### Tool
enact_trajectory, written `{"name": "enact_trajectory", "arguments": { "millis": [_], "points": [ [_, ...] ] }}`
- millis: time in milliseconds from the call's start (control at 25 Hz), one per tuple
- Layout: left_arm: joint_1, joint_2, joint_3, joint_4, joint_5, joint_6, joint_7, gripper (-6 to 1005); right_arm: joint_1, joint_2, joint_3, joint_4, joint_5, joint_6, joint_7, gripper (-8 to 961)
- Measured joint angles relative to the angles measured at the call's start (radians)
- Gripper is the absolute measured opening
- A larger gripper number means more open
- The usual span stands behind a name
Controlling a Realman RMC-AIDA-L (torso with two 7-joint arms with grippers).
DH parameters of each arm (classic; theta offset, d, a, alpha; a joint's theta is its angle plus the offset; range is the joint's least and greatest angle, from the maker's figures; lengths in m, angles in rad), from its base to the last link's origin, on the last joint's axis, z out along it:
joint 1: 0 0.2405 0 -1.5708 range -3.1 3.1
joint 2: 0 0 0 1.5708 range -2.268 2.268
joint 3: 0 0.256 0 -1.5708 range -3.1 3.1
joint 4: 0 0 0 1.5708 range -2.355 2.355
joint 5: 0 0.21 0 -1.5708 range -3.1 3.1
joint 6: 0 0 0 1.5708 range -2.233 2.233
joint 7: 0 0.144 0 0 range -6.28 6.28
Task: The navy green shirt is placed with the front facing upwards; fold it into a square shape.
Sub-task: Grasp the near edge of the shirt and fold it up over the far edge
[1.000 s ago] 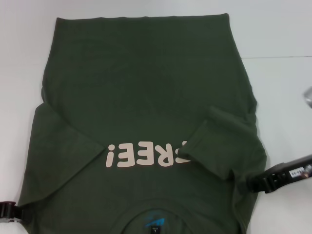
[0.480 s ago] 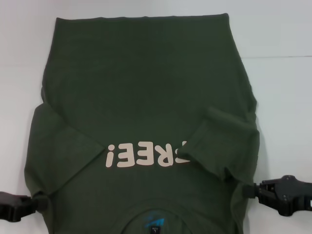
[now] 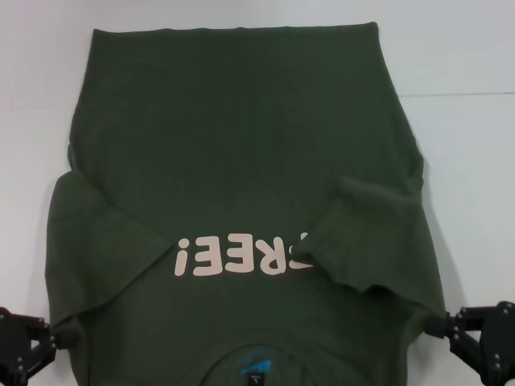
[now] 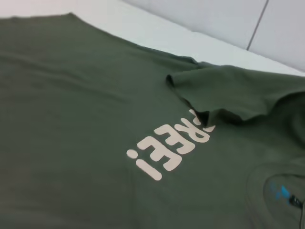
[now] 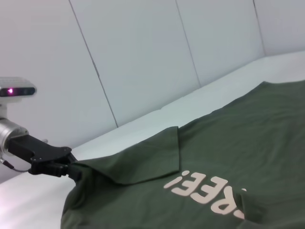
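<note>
One shirt (image 3: 241,161) — two grippers (image 3: 36,342) (image 3: 471,334)

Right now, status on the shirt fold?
Left gripper and right gripper at the navy green shirt shoulder edges, near side. Both sleeves folded in, print up. Nothing in the way.

Bare bench (image 3: 475,145) lies open on both sides of and beyond the shirt (image 3: 241,145). Left hand (image 3: 60,338) and right hand (image 3: 438,324) sit at its near corners; both sleeves lie folded inward.
</note>
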Motion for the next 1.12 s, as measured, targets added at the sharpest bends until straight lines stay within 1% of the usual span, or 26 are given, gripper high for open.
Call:
{"name": "enact_trajectory", "arguments": {
  "millis": [40,120,280,320,520,600,760,880,1000,1120],
  "points": [
    [0.000,0.000,0.000,0.000,0.000,0.000,0.000,27,-0.006,0.000,0.003,0.004,0.000,-0.003,-0.023,26],
    [0.011,-0.001,-0.016,-0.009,0.000,0.007,0.075,27,-0.024,-0.001,0.011,0.016,0.000,-0.014,-0.082,26],
    [0.049,-0.012,-0.039,-0.015,-0.001,0.049,0.254,27,-0.065,-0.001,0.042,0.039,-0.001,-0.076,-0.232,26],
    [0.064,-0.014,-0.065,-0.016,0.000,0.079,0.336,27,-0.093,-0.001,0.053,0.042,-0.002,-0.121,-0.311,26],
    [0.091,-0.015,-0.087,-0.010,0.005,0.145,0.445,27,-0.157,0.000,0.082,0.043,-0.004,-0.183,-0.420,27],
    [0.102,-0.017,-0.088,-0.001,0.006,0.176,0.469,27,-0.190,0.000,0.109,0.044,-0.004,-0.205,-0.455,27],
    [0.141,-0.027,-0.084,0.031,0.008,0.247,0.497,26,-0.250,0.000,0.138,0.047,-0.004,-0.236,-0.498,27],
    [0.171,-0.032,-0.089,0.049,0.005,0.267,0.502,26,-0.284,0.000,0.159,0.047,-0.004,-0.239,-0.528,28],
    [0.175,-0.031,-0.113,0.053,-0.009,0.268,0.494,26,-0.287,-0.001,0.203,0.050,-0.004,-0.238,-0.541,29],
    [0.148,-0.026,-0.155,0.037,-0.037,0.254,0.456,26,-0.256,-0.002,0.244,0.056,-0.003,-0.238,-0.522,28]
  ]
}}
